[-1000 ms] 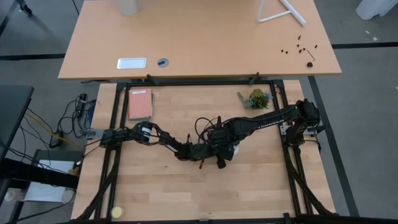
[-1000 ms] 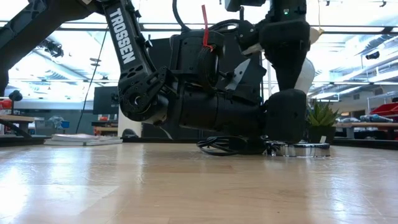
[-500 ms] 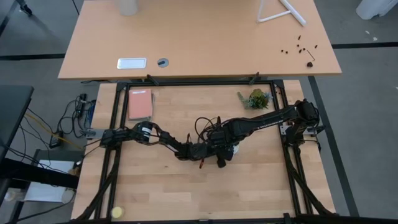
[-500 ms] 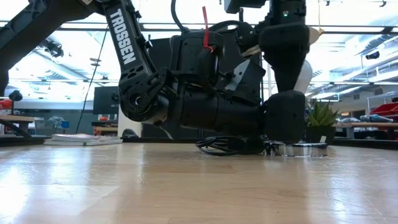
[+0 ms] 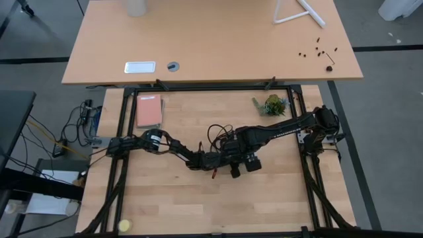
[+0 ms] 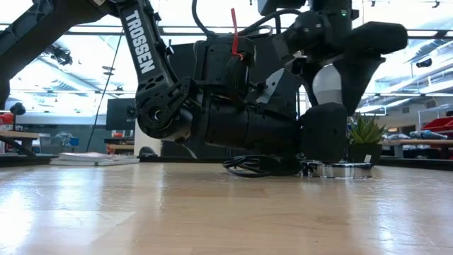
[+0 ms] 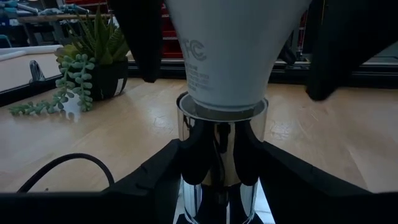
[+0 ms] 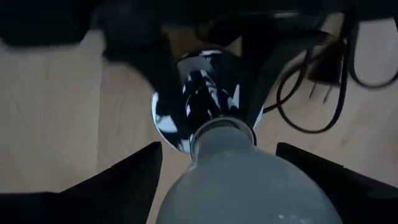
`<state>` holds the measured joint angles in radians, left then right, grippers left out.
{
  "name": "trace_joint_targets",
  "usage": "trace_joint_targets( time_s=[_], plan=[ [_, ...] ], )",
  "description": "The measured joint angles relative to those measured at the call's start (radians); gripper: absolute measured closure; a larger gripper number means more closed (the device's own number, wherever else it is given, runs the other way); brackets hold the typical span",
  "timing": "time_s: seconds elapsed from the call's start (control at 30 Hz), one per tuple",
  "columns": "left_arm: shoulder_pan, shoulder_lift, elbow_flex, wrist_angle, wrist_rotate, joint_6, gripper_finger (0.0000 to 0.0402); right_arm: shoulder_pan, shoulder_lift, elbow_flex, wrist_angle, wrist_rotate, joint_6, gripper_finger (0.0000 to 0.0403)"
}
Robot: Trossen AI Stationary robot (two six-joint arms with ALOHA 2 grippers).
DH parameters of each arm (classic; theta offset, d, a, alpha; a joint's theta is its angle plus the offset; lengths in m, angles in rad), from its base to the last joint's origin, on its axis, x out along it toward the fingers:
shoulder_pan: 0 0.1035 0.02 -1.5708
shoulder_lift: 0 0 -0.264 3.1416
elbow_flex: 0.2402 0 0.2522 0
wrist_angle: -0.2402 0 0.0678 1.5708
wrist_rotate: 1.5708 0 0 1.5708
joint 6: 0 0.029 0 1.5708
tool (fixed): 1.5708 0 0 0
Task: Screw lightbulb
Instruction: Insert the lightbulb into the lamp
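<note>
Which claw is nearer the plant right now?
Right, narrowly. The right claw stands open around the lightbulb mid-table, plant beyond it at the far right. The left claw grips the socket right below, slightly farther away.

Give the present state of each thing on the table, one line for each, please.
lightbulb: upright, base down in the socket.
socket: standing on the table, gripped by the left gripper.
right gripper: open, fingers on either side of the bulb, not touching.
black cord: lying loose beside the socket.
potted plant: upright, apart.
</note>
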<state>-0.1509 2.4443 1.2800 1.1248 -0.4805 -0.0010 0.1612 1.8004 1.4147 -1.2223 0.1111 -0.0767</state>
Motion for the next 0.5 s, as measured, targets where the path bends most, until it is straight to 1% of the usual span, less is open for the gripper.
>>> trace_joint_targets(
  time_s=[0.07,0.37,0.5],
  plan=[
    [0.000,0.000,0.000,0.000,0.002,0.000,0.0202,0.000,-0.001,0.001,-0.012,0.000,-0.081,0.0086],
    [0.000,0.000,0.001,-0.001,0.003,0.000,0.0202,0.001,-0.002,0.001,-0.025,0.016,-0.301,0.0113],
    [0.000,0.000,0.001,-0.001,0.004,0.000,0.0202,0.001,-0.002,0.001,-0.031,0.020,-0.423,0.0125]
  ],
)
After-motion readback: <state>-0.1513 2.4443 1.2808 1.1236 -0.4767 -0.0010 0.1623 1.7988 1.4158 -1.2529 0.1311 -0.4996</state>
